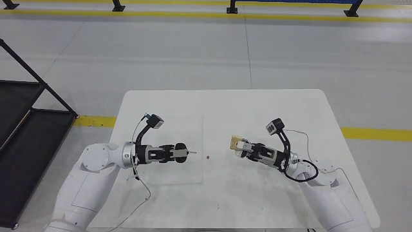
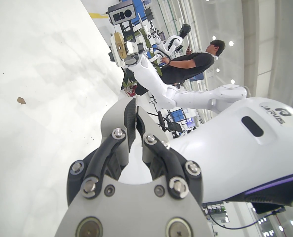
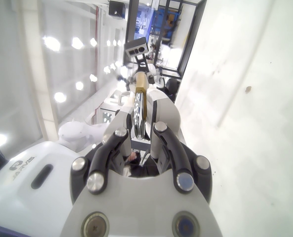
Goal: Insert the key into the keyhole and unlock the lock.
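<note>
**Position.** The key point(image 1: 192, 153) is held above the tabletop point(image 1: 283, 109) in my left end effector point(image 1: 184, 153), whose pads point(image 2: 129, 117) are pressed together on it. Its tip points at the lock point(image 1: 237, 144), with a clear gap between them. My right end effector point(image 1: 246, 147) pinches the lock at the shackle point(image 3: 139, 114) end.

**Hazards.**
- If the tip strikes brass beside the keyhole, the blade will likely pivot or slip in the pads.
- Insertion force may rotate the lock in its grip.
- I cannot confirm that the blade's roll matches the slot.

**Materials.**
- The key is a thin, flat metal blade.
- The lock is a brass block.
- The shackle is polished, rounded and probably slick.
- The pads are black and ribbed.
- The tabletop is smooth and white, with a small brown speck point(image 1: 207, 158) below the gap.
</note>
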